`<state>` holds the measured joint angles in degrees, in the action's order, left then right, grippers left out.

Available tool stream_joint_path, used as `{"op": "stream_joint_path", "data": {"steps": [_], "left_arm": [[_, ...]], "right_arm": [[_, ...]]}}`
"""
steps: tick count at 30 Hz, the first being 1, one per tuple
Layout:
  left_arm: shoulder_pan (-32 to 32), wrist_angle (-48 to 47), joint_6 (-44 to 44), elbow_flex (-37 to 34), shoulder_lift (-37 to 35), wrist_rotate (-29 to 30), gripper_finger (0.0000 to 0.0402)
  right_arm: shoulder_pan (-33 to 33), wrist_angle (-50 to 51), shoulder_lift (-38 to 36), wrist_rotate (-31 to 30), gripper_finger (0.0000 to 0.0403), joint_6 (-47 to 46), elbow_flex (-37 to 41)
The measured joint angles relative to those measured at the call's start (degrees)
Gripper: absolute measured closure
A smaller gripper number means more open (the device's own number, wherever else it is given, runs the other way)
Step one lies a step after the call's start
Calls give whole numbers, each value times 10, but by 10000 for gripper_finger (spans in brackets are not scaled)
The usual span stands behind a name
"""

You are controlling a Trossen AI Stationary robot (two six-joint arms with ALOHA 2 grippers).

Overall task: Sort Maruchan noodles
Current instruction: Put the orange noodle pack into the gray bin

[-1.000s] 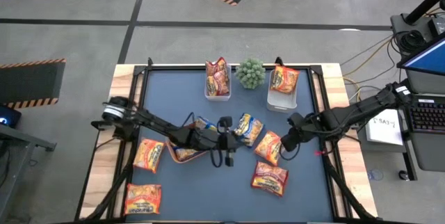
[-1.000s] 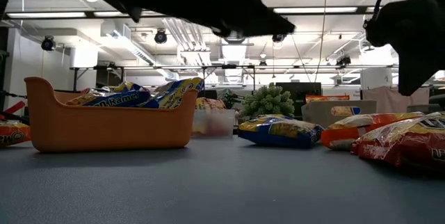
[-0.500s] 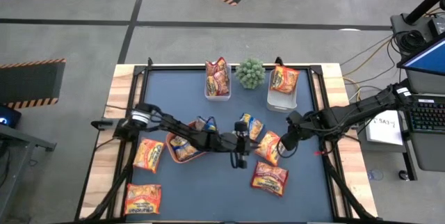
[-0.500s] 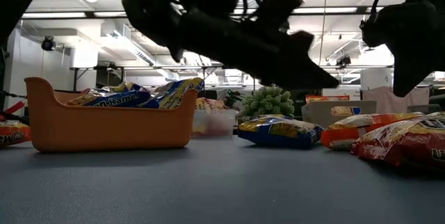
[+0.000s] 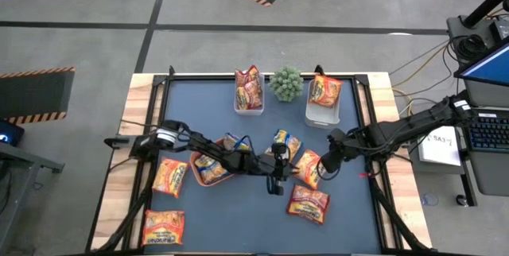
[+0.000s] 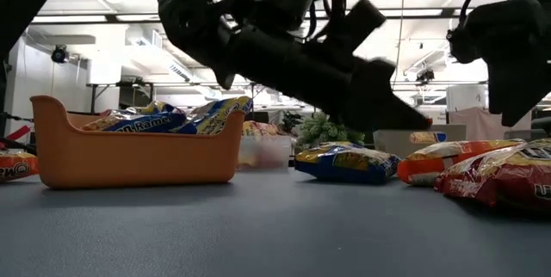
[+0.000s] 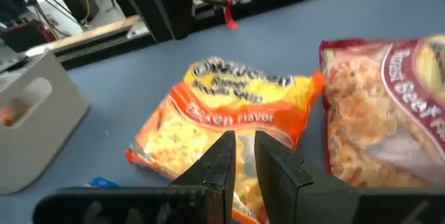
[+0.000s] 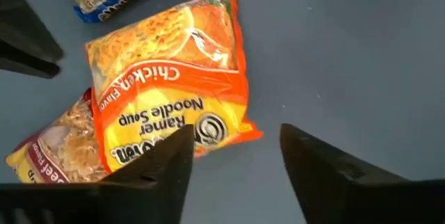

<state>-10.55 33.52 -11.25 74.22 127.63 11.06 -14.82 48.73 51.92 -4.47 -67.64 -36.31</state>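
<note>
Above orange chicken packet [image 8: 167, 106]: both tools hovered.
Right tool [image 8: 236, 158] spread, left tool [image 7: 240, 156] nearly pressed together; one should yield.

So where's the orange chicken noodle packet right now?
In the high view, the orange chicken packet lies right of the table's centre, between the left gripper and right gripper, just above the red beef packet.

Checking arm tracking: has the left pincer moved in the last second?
Yes. In the high view the left pincer has travelled right, away from the orange tray, toward the orange chicken packet.
</note>
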Motion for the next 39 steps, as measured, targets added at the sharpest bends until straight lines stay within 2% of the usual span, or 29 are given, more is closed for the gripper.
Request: {"op": "stream_joint_path", "data": {"steps": [5, 11, 20, 28, 34, 39], "left_arm": [[2, -1, 8, 0, 15, -1, 363], [5, 10, 13, 0, 28, -1, 363], [8, 4, 29, 1, 38, -1, 363], [10, -11, 47, 1, 38, -1, 363], [10, -15, 47, 1, 38, -2, 363], [10, -16, 47, 0, 38, -2, 363]], "right_arm": [[11, -78, 0, 0, 149, 13, 35], [42, -121, 0, -6, 117, 36, 68], [81, -147, -1, 6, 101, 69, 90], [86, -162, -1, 16, 101, 70, 96], [86, -256, -1, 42, 101, 43, 140], [86, -419, -1, 78, 101, 7, 204]]}}
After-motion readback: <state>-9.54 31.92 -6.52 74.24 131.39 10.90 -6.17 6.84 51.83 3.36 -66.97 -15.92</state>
